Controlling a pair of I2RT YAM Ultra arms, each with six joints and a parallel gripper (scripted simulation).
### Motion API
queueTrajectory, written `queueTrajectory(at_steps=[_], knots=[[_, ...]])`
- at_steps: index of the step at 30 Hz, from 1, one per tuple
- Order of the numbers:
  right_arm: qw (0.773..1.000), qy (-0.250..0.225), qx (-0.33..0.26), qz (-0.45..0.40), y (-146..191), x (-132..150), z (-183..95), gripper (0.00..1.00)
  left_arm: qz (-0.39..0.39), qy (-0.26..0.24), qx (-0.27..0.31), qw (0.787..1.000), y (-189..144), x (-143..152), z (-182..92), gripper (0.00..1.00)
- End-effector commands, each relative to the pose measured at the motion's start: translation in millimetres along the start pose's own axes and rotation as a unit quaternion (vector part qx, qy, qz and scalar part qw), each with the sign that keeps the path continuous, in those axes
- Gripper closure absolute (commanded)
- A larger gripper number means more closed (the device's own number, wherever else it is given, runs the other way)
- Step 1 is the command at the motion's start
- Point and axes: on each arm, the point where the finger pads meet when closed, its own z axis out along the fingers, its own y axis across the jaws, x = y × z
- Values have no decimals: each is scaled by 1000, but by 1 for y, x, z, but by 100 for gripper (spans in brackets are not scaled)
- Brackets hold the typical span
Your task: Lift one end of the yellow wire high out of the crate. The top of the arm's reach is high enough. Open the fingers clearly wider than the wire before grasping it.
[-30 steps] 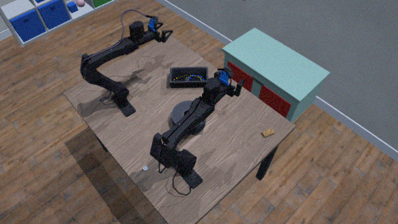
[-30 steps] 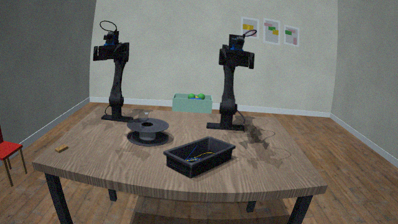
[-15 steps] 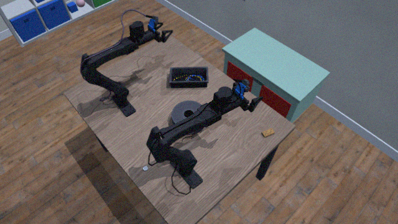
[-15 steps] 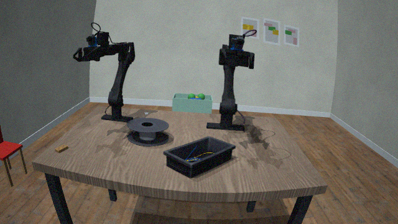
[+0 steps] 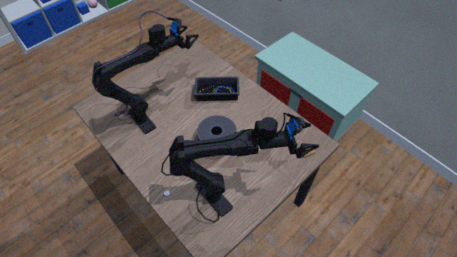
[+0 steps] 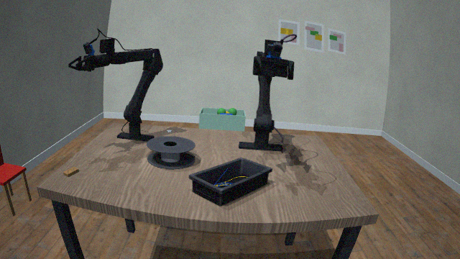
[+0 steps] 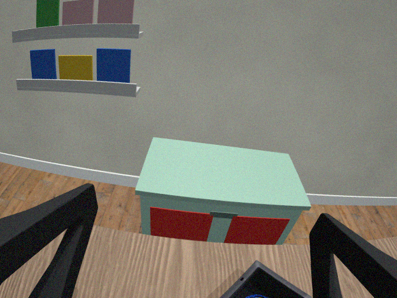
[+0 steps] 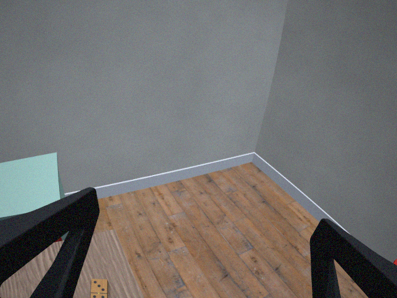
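Starting from nothing lifted: wire low in its crate

Wooden rectangular surface [image 5: 250, 228] [image 6: 305, 208] [image 7: 160, 269] [image 8: 108, 256] carries all. Left tool [image 5: 191, 31] [image 6: 273, 70] [image 7: 207, 200] and right tool [image 5: 313, 135] [image 6: 70, 65] [image 8: 209, 219] both spread wide, nothing between fingers, well above it. Black rectangular open-topped crate [image 5: 217, 94] [image 6: 248, 188] [image 7: 282, 278] upright. Approach, grasp, high lift all remain. Yellow thin wire [image 5: 205, 88] [image 6: 237, 178] inside, gently curved, near blue thin wire [image 5: 224, 86] [image 6: 222, 175] [image 7: 256, 295]; whether they touch, can't tell. Ends unclear.

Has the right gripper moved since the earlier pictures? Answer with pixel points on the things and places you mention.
Yes. In the top view, the right gripper [image 5: 313, 135] [image 6: 72, 65] [image 8: 209, 219] has swung away from the crate [image 5: 216, 94] [image 6: 244, 179] [image 7: 280, 278], toward the domino [image 5: 309, 153] [image 6: 71, 171] [image 8: 98, 285].
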Motion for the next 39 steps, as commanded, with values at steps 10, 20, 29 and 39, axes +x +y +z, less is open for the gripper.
queueTrajectory(at_steps=[10, 20, 29, 39], knots=[[987, -13, 162, 6, -122, -6, -19, 0, 5, -22, 3, 1000, -1, -19, -2, 0], [954, -12, 300, 8, -219, -4, -68, 0, 5, -22, 4, 1000, -1, -19, -2, 0], [928, -12, 373, 9, -265, -2, -105, 0, 5, -22, 4, 1000, -2, -19, -2, 0], [901, -11, 434, 10, -299, -1, -142, 0, 5, -22, 4, 1000, -2, -19, -2, 0]])
